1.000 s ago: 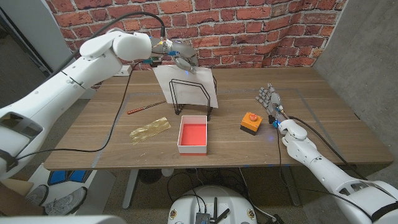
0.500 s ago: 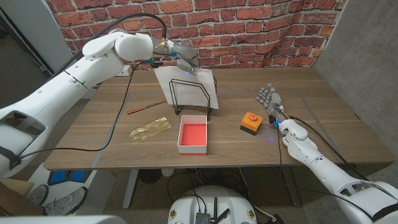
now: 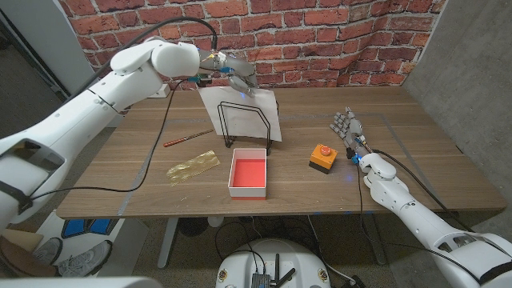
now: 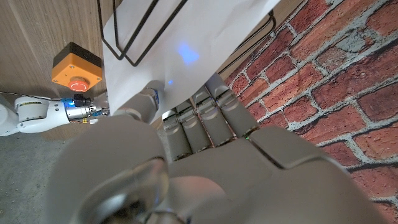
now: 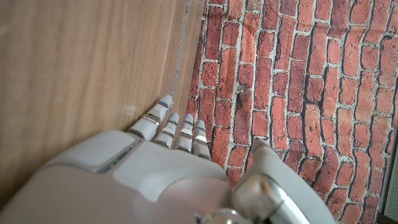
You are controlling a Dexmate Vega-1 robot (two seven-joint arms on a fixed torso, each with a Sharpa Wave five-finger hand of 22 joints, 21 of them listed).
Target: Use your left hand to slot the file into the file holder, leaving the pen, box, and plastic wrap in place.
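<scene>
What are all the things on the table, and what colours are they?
file: one, white, standing in the file holder at the table's far middle, top edge held by the left hand
file holder: one, black wire, far middle
box: one, white outside and red inside, open, in front of the file holder
pen: one, reddish, left of the file holder
plastic wrap: one, yellowish and crinkled, left of the box
button unit: one, orange with a red button, right of the box
left hand: grips the file's top
right hand: on the table's right side, holding nothing
</scene>
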